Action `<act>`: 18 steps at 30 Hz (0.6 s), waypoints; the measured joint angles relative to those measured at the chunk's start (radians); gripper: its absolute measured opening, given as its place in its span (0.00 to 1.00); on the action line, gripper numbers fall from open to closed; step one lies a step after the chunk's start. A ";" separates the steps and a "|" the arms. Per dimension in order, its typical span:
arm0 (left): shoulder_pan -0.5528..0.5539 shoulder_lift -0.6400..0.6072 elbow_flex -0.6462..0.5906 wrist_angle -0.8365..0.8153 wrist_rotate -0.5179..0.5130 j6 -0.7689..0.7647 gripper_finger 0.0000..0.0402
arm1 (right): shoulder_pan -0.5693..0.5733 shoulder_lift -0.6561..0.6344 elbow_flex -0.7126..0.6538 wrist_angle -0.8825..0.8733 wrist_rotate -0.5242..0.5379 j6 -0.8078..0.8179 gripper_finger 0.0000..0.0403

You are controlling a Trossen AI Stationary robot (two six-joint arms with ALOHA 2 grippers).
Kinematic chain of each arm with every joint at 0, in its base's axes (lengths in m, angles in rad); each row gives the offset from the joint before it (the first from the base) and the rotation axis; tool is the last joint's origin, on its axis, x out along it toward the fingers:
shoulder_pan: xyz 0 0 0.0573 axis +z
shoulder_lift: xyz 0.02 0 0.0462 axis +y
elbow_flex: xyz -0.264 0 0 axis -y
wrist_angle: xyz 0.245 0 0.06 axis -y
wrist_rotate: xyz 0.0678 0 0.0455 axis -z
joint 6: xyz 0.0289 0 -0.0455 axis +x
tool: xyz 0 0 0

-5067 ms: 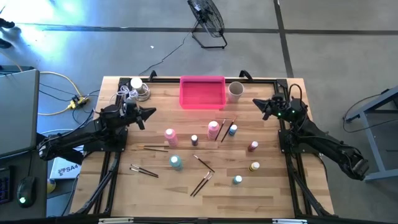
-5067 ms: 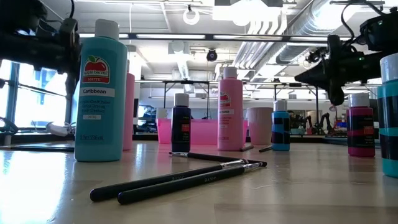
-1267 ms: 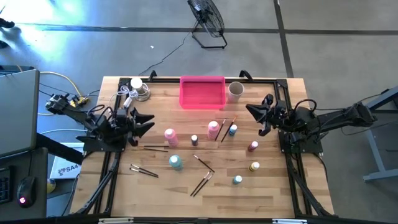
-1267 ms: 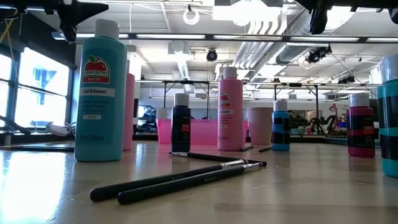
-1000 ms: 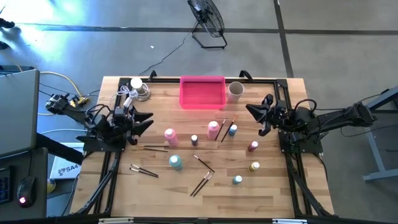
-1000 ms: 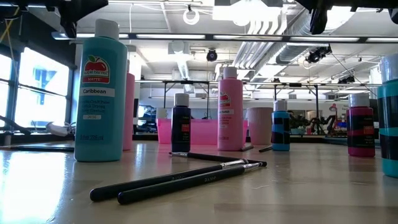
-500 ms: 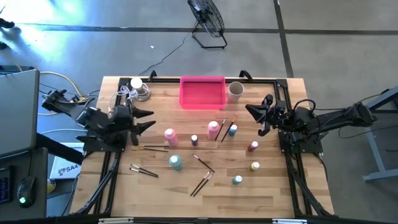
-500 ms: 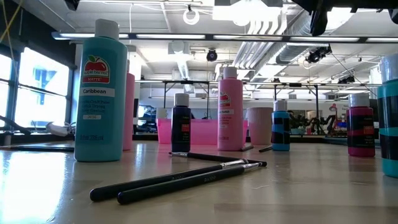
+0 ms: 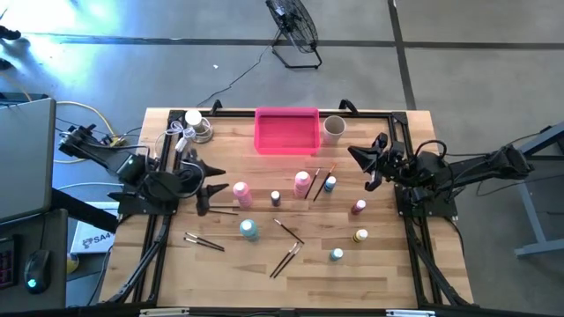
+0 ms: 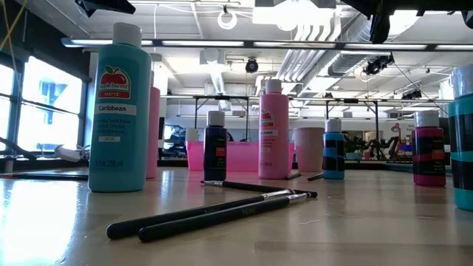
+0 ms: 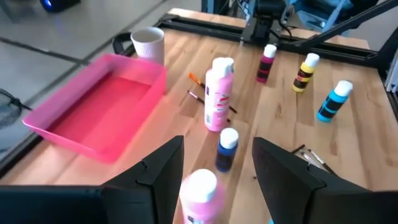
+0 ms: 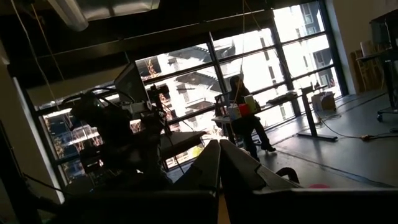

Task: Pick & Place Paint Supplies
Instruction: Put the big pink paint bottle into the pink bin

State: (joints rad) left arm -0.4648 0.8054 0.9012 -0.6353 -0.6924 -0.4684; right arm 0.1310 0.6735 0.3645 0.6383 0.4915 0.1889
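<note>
Swung inward since the earlier frame, the left gripper [image 9: 209,179] now stands released just beside the upright pink bottle [image 9: 241,193] on the worktop [image 9: 388,273], its long axis vertical, directly ahead of the jaws; the right gripper [image 9: 356,157], clenched, waits farther off.

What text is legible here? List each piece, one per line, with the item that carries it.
"Caribbean": label of the tall teal white-capped plastic bottle.
"MATTE": same label, under its red apple logo.
Finer print on that label: too small.
Labels on the tall pink bottle and the small dark blue bottle: blurred, unreadable.
</note>
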 joint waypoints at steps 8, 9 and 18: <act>0.000 -0.001 0.000 -0.022 0.042 -0.099 0.47 | 0.000 0.000 0.000 0.000 0.000 -0.002 0.01; 0.000 -0.001 0.000 -0.033 0.054 -0.113 0.47 | 0.000 0.000 0.000 0.000 0.000 -0.002 0.01; 0.000 0.049 0.000 -0.071 0.076 -0.142 0.47 | 0.000 0.000 0.000 -0.002 0.000 -0.003 0.01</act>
State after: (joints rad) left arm -0.4651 0.8547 0.9016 -0.7062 -0.6167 -0.6107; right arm 0.1310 0.6735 0.3645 0.6361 0.4918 0.1864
